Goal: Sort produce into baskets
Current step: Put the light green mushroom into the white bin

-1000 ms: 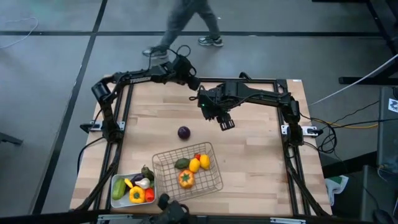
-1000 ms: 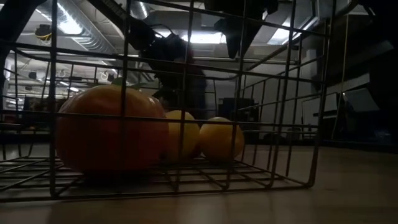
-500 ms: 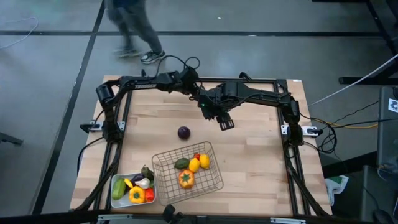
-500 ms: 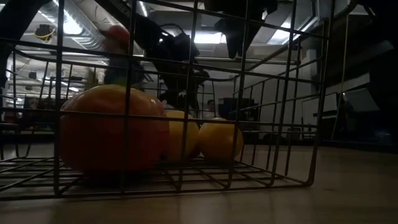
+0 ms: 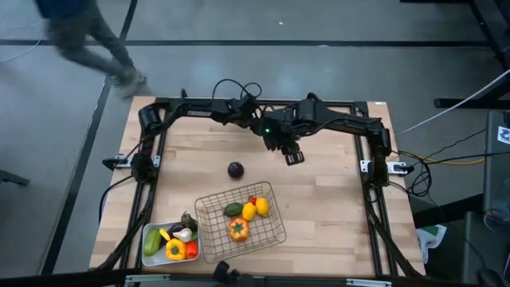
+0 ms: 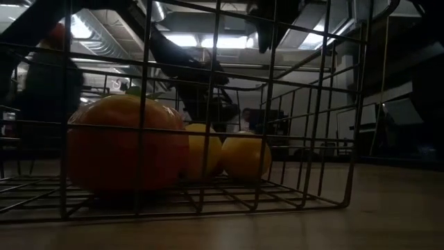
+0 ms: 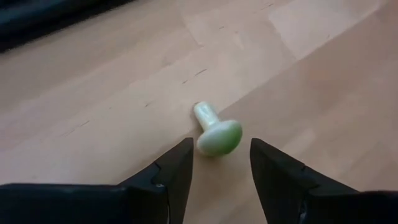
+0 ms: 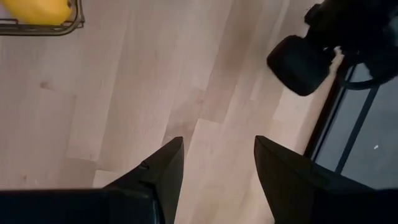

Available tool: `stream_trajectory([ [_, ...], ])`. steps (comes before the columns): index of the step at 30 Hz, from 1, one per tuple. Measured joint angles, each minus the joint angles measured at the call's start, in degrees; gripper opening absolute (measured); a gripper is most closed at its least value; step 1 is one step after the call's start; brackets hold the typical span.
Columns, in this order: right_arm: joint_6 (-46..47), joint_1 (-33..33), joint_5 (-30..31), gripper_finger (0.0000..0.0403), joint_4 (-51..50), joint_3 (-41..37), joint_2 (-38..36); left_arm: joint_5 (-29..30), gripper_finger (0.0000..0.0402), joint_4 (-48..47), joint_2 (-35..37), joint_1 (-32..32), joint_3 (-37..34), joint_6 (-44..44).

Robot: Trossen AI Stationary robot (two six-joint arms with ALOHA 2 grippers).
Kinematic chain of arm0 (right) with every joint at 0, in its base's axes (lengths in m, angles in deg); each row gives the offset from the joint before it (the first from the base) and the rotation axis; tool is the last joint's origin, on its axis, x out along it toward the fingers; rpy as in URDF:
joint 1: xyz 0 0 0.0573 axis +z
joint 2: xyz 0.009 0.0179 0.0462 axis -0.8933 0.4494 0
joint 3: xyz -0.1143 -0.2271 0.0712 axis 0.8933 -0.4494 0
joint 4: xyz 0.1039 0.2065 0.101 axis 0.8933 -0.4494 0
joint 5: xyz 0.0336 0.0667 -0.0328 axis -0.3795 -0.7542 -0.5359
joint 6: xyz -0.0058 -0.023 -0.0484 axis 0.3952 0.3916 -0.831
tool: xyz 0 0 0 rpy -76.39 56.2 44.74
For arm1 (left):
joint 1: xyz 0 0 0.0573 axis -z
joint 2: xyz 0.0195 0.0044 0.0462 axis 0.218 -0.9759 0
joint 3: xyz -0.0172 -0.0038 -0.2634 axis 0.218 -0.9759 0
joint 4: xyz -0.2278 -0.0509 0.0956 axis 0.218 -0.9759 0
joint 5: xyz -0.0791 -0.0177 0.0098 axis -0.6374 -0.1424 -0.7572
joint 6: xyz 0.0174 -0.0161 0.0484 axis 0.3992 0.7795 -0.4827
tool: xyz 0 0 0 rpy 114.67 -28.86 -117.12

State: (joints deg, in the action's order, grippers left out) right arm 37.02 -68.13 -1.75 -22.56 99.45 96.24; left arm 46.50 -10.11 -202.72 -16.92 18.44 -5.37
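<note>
A small pale-green piece with a white stem (image 7: pixel 215 132) lies on its side on the bare wood near the table's far edge. My left gripper (image 7: pixel 221 152) is open, its fingertips on either side of the piece's rounded end and just short of it, touching nothing. In the high view it (image 5: pixel 255 119) hangs beside the right arm. My right gripper (image 5: pixel 293 156) hovers open over bare wood right of centre. A purple onion (image 5: pixel 236 169) rests alone mid-table. The wire basket (image 5: pixel 275 231) holds an orange pepper (image 6: pixel 125 149), lemons (image 6: pixel 244 157) and small pieces. The white tray (image 5: pixel 148 253) holds more produce.
The two arms crowd together at the far middle of the table, and the right wrist view shows part of the left arm (image 8: pixel 305 62) close by. A black frame (image 5: pixel 351 104) runs around the table. A person walks on the floor beyond the far left corner.
My left gripper has moved toward mid-table and sunk toward the wood, closing in on the right arm. Its fingers show no change in gap. The person behind the table has walked off toward the left.
</note>
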Motion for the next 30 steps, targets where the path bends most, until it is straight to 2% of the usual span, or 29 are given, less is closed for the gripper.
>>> stream_trajectory([
  [18, -0.03, -0.04, 0.09, 0.0193, -0.02, 0.02, -0.35, 0.04, 0.0154, 5.27, -4.07, -0.13, -0.02, 2.43],
  [26, -0.07, -0.05, 0.09, 0.0193, -0.01, 0.02, -0.34, 1.53, 0.0100, 4.60, -4.07, -0.22, -0.02, 1.80],
  [30, 0.05, -0.58, -0.54, 0.0193, 0.00, -0.02, -1.39, 1.49, 0.0088, 4.24, -3.74, -0.26, -0.02, 1.75],
])
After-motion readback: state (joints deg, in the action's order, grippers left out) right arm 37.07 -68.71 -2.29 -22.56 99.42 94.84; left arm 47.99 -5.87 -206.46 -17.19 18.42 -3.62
